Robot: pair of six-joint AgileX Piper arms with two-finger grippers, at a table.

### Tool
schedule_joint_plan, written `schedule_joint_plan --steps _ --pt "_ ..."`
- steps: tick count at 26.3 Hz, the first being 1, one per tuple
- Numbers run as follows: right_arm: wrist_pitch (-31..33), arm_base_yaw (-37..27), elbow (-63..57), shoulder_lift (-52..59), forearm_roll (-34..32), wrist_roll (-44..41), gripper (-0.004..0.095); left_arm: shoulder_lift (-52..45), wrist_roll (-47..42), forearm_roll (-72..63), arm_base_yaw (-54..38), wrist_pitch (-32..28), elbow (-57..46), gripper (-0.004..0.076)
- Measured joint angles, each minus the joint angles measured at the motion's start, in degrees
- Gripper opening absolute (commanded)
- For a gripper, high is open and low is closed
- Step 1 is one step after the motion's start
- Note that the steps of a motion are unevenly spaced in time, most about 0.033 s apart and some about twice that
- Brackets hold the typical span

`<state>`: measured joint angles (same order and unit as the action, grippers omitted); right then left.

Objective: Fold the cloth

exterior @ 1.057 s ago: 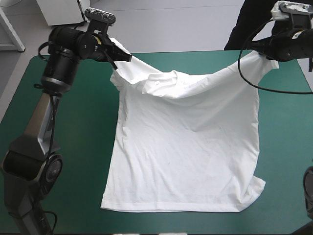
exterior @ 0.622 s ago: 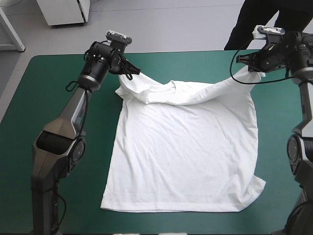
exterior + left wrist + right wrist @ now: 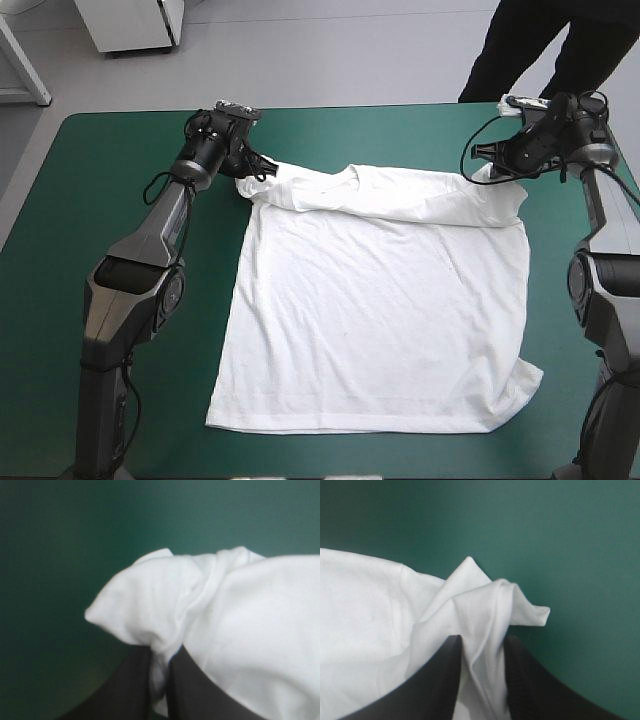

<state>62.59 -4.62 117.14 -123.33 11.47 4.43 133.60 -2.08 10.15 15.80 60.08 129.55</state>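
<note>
Since the arms came down, left gripper (image 3: 252, 172): low at the far left shoulder, pinched all but closed on a fold of cloth.
T-shirt (image 3: 380, 300): spread on the teal-green counter (image 3: 120, 250), hem toward the near edge. The shoulder line, held up just before, now sags onto the far part and lies rumpled.
Right gripper (image 3: 492, 172): opening at the far right shoulder, equally low.
Meaning: the laying-out looks nearly finished, and letting go is starting.
In the way: nothing else visible, though the near right hem corner is bunched.

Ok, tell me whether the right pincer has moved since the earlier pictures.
Yes. The right pincer, opening on the T-shirt, has come away from the table's far edge, toward the robot and leftward, and sits lower.
</note>
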Motion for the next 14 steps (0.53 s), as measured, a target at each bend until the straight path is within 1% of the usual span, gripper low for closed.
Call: schedule_joint_plan --steps 1,2,4,6,7,11,14 --pt "0.17 0.0 0.08 0.0 0.05 -0.48 0.0525 0.0 1.14 -1.0 0.0 0.96 0.0 0.0153" --pt "0.61 0.0 0.24 0.0 0.05 -0.9 0.0533 0.0 2.08 -2.02 0.0 1.97 0.0 0.0217" --pt "1.91 0.0 0.77 0.0 0.12 -1.6 0.0533 0.0 3.4 -5.06 0.0 4.9 0.37 0.0412" --pt "3.59 0.0 1.63 0.07 0.17 -2.06 0.0533 0.18 3.95 -7.66 0.0 8.01 2.31 0.05" --pt "4.11 0.0 1.89 0.29 0.17 -2.19 0.0533 0.25 4.2 -8.24 0.0 9.23 3.52 0.0515" --pt "6.05 -0.51 2.51 2.24 0.39 -2.45 0.0533 0.03 5.15 -8.68 -0.06 10.92 8.68 0.0513" --pt "7.72 -2.35 2.65 5.49 0.64 -2.66 0.0533 -2.79 6.1 -9.82 -0.62 11.38 10.26 0.0493"
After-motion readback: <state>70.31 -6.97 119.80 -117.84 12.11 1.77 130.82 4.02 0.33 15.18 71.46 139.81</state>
